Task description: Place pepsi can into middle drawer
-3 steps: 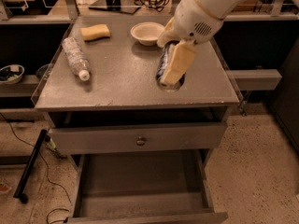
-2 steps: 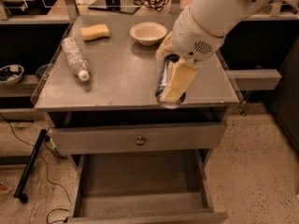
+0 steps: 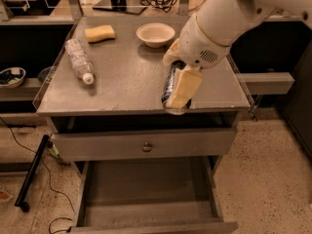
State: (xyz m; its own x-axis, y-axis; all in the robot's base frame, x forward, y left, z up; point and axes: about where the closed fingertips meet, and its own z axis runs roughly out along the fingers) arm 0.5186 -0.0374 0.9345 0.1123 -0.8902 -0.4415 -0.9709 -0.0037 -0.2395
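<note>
Nearest, below and in front of the gripper (image 3: pixel 178 90), the middle drawer (image 3: pixel 146 199) stands pulled out, empty, under a closed drawer front (image 3: pixel 97 145) with a round knob. Above it, at the table's (image 3: pixel 122 87) front edge, the gripper's fingers pinch the pepsi can (image 3: pixel 169 84), held roughly upright. Farther back, a plastic bottle (image 3: pixel 79 61) and a sponge (image 3: pixel 100 33) lie to the gripper's left, and a bowl (image 3: pixel 155 34) sits just behind it.

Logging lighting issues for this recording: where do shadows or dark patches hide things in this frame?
Camera view: warm, dim light; the gripper, over the front edge of the tabletop, grips the pepsi can and half hides it; the open middle drawer lies in shade below, its bare floor readable.
</note>
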